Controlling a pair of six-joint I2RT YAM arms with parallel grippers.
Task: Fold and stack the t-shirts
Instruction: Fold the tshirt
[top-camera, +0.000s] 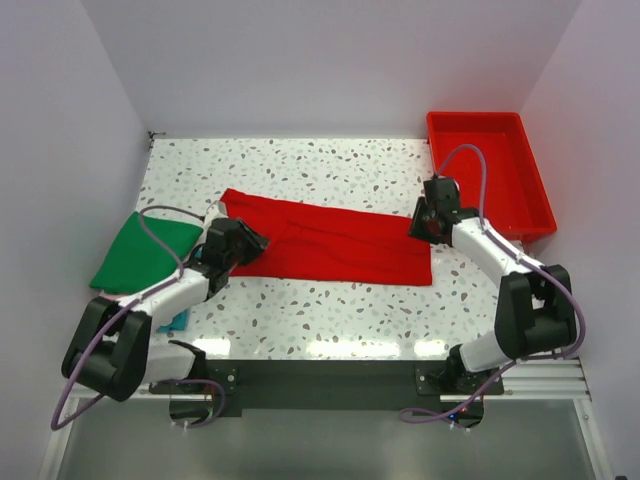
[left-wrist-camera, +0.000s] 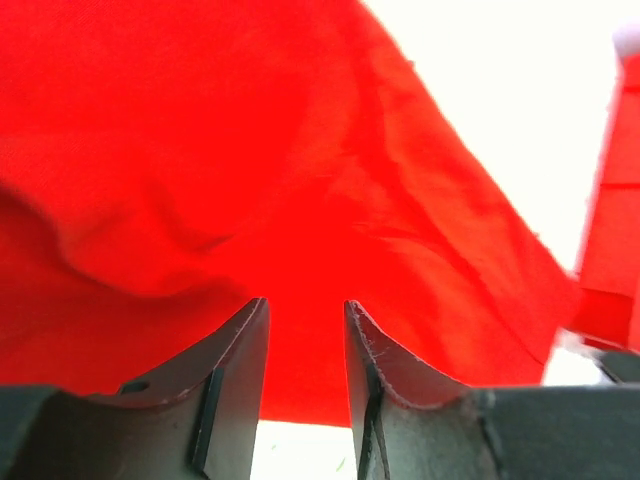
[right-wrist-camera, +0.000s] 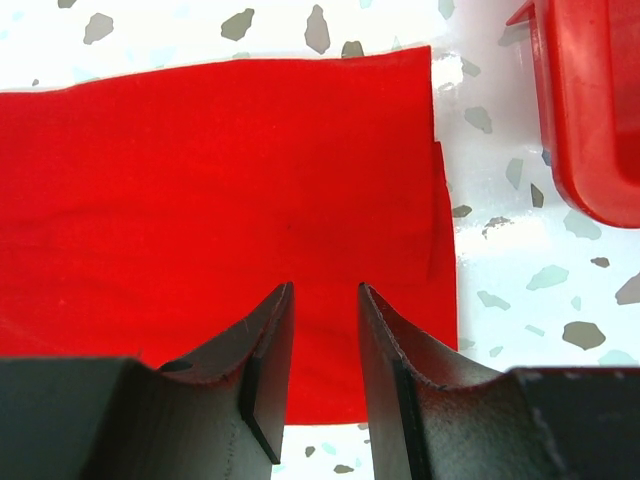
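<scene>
Across the middle of the bench lies the red t-shirt, already folded lengthwise into a long band that runs from left to right. The left tool sits at the band's left end, where the cloth is rumpled and raised; its jaws stand apart with a narrow gap, and the wrist view shows no cloth pinched between them. The right tool hovers over the flat right end, jaws likewise parted and holding nothing, just short of the red tray at the far right. A green t-shirt rests folded at the left edge, with a scrap of teal cloth near it beside the left arm.

The step in hand looks like the crosswise fold of the red shirt. The next move probably calls for each tool to take an end, or one end to be carried over onto the other, with the layers kept aligned. After that, the shirt belongs on the green one.
</scene>
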